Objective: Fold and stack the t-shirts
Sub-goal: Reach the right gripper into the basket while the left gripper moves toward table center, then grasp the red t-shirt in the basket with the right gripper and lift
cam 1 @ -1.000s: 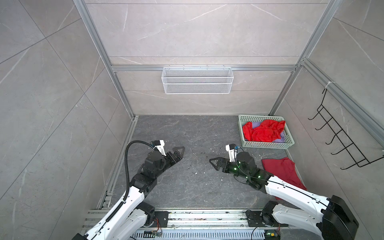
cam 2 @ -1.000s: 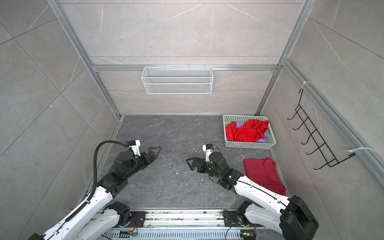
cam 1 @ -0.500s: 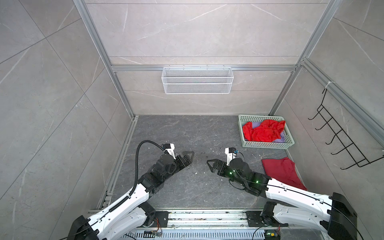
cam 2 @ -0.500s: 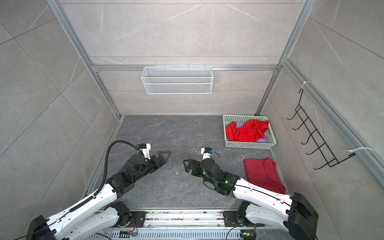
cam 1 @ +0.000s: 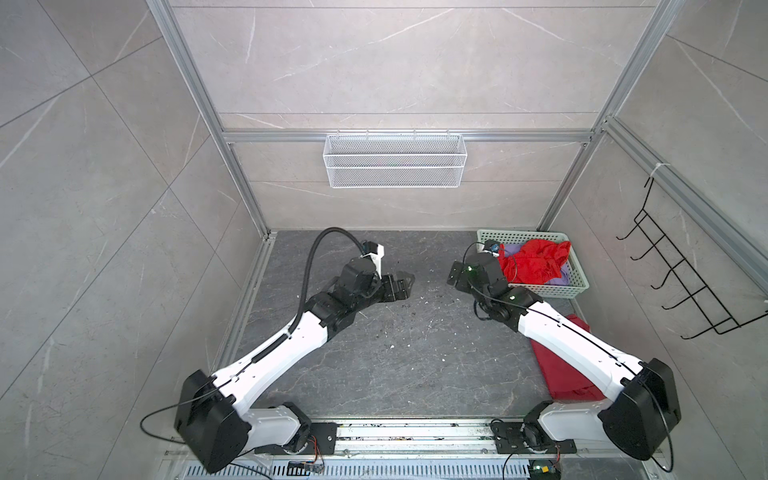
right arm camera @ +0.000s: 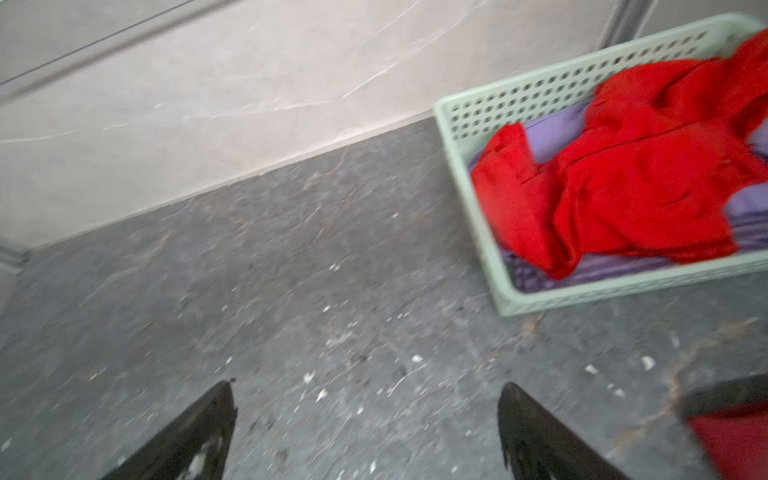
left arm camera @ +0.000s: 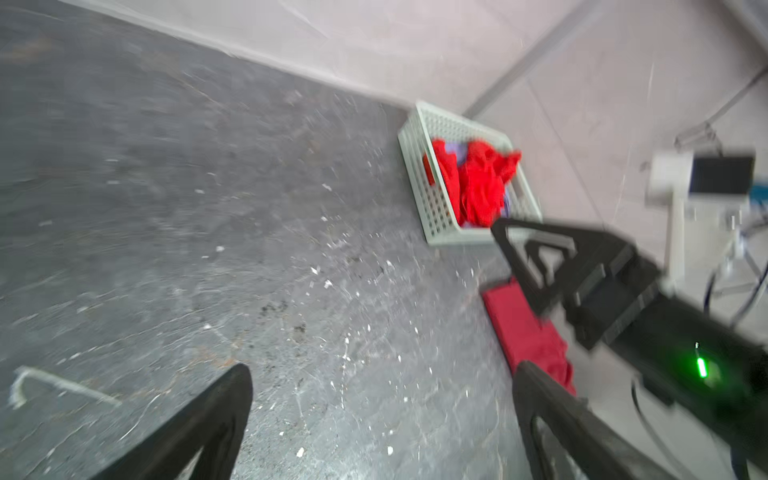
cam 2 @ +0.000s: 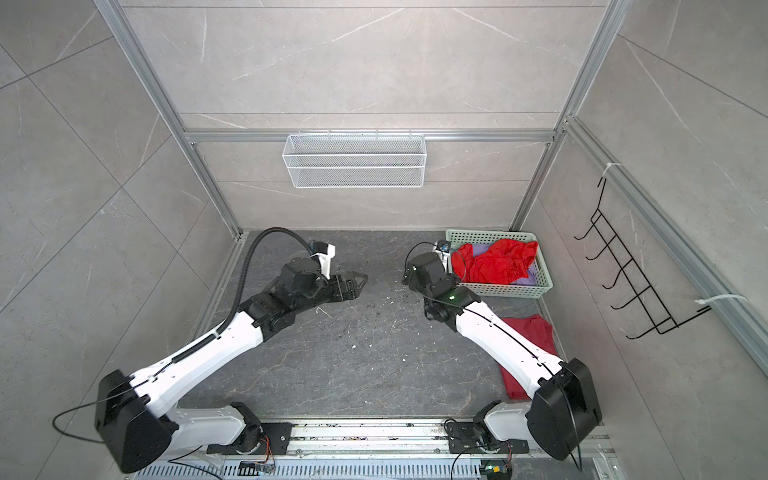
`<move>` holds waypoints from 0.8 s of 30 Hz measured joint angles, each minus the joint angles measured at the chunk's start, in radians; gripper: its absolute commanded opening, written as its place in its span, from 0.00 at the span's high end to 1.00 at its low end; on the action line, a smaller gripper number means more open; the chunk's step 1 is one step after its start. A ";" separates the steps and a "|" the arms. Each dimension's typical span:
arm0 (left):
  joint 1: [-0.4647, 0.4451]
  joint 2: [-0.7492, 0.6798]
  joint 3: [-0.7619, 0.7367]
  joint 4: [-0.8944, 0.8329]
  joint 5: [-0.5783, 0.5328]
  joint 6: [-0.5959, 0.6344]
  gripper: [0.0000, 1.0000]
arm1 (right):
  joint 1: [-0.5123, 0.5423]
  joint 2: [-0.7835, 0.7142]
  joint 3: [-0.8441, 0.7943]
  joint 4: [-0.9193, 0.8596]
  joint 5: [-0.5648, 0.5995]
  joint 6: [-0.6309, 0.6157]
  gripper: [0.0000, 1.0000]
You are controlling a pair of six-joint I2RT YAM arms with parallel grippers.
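While the left tool (cam 1: 405, 284) and right tool (right arm camera: 368, 386) hover empty, jaws apart, the darker red t-shirt (cam 1: 561, 382) lies folded behind the right tool. Just ahead, the mint-green basket (right arm camera: 519, 93) holds the bright red t-shirt (right arm camera: 644, 178) over the lavender t-shirt (right arm camera: 557, 129). Likely next: reach in and pinch the bright one.

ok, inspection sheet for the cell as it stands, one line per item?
Surface: dark grey stone-look tabletop.
Job's things: bright red shirt crumpled over lavender shirt in mint basket; darker red shirt lying flat, partly under the right arm.
Clutter: white flecks scattered.
Grippers: left gripper open, empty; right gripper open, empty.
Cables: black conduit arches off the left arm; thin wire loops at the right wrist.
Surroundings: white mesh basket on back wall; black hook rack on right wall.
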 measured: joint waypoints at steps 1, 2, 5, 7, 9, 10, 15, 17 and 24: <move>-0.007 0.044 0.029 -0.003 0.024 0.024 0.00 | -0.032 0.024 0.023 -0.008 -0.005 -0.019 0.03; -0.017 0.091 0.060 -0.008 0.049 0.050 0.00 | -0.067 0.053 0.048 -0.012 -0.017 -0.037 0.03; -0.057 0.214 0.137 -0.024 0.112 0.113 0.00 | -0.160 0.131 0.113 -0.016 -0.074 -0.071 0.03; -0.082 0.276 0.180 -0.034 0.144 0.140 0.00 | -0.225 0.179 0.143 -0.014 -0.125 -0.078 0.06; -0.108 0.334 0.225 -0.039 0.174 0.160 0.00 | -0.290 0.224 0.164 -0.008 -0.181 -0.076 0.10; -0.117 0.352 0.239 -0.039 0.184 0.165 0.00 | -0.314 0.245 0.173 -0.007 -0.202 -0.076 0.13; -0.164 0.418 0.288 -0.039 0.224 0.172 0.00 | -0.427 0.385 0.241 0.001 -0.350 -0.053 0.22; -0.176 0.429 0.296 -0.034 0.226 0.172 0.00 | -0.445 0.423 0.246 0.018 -0.393 -0.051 0.22; -0.188 0.444 0.296 -0.032 0.249 0.165 0.00 | -0.446 0.515 0.283 0.030 -0.458 -0.043 0.27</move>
